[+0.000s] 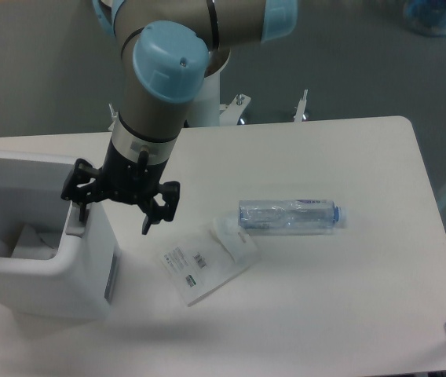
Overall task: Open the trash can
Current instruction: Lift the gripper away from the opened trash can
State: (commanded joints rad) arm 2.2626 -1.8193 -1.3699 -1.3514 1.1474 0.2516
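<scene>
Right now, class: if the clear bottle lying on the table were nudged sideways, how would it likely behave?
The bottle lies on its side on the table, so it would probably roll. It looks clear and thin-walled, so likely light, and may dent if squeezed.

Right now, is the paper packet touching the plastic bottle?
Cannot tell. In the camera view the paper packet has its upper right corner next to the cap-less end of the plastic bottle, but no contact or gap shows plainly.
</scene>
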